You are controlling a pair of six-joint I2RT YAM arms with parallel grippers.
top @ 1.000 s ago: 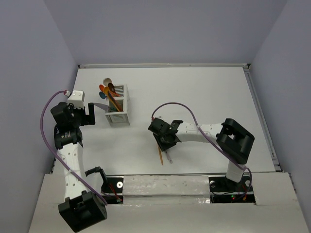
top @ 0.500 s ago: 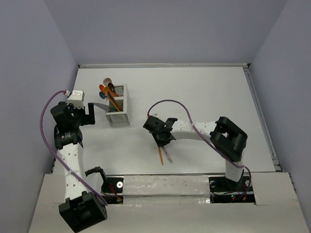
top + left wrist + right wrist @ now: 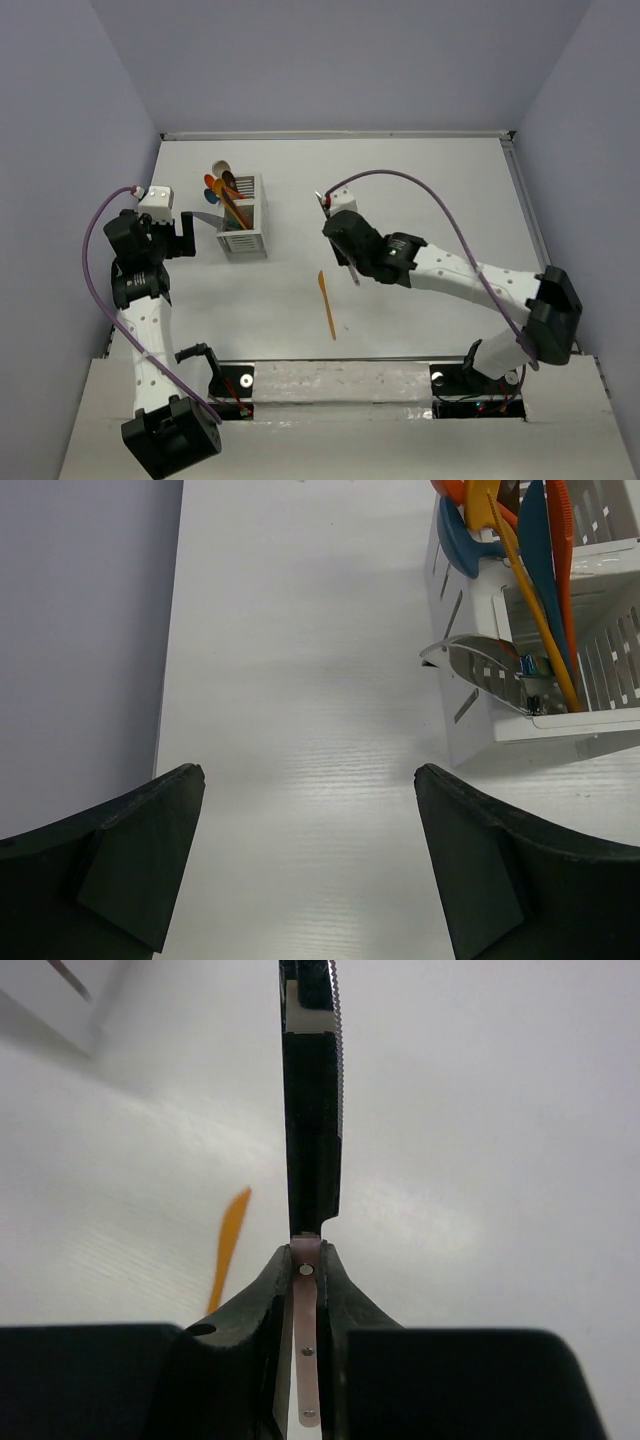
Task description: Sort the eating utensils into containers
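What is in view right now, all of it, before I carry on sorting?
Caddy: one, white, left part of the table.
Utensils in caddy: several, orange, blue and brown, heads sticking out at the far end; count unclear.
Silver blade: one, poking out of the caddy's side toward the left arm.
Orange knife: one, flat on the table, near middle.
Pink knife: one, pink handle, dark-looking blade, held.
Left pincer: open, beside the caddy.
Right pincer: shut on the pink knife.

White caddy (image 3: pixel 245 240), orange utensil (image 3: pixel 327 305), pink-handled knife (image 3: pixel 312 1140)
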